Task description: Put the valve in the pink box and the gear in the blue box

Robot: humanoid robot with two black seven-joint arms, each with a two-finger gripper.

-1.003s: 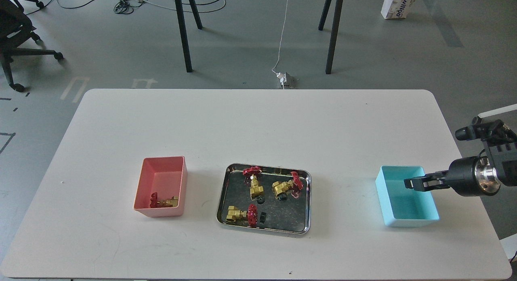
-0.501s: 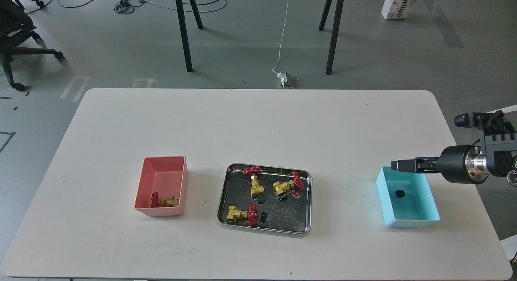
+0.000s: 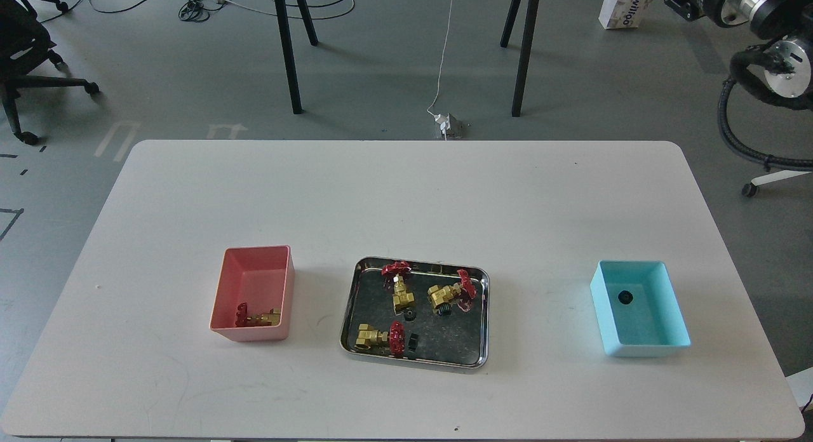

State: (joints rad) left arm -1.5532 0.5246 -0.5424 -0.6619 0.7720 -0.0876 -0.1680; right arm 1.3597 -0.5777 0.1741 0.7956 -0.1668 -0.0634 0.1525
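Observation:
The pink box (image 3: 236, 286) stands left of centre with one valve (image 3: 259, 316) lying in its near end. The blue box (image 3: 664, 308) stands at the right with one black gear (image 3: 625, 296) on its floor. Three valves (image 3: 398, 286) (image 3: 450, 294) (image 3: 379, 337) and small black gears (image 3: 409, 314) (image 3: 413, 342) lie in the steel tray (image 3: 484, 321). My right arm is raised at the top right corner, far from the table; its gripper (image 3: 674, 0) is small and dark. My left gripper is out of view.
The white table (image 3: 406, 194) carries only the two boxes and the tray. Beyond it are table legs (image 3: 289, 54), cables, a chair (image 3: 25, 54) and a white carton (image 3: 625, 7) on the floor.
My right gripper was over the blue box, let a gear fall into it, then rose up and away to the top right corner. The gear now lies in the blue box.

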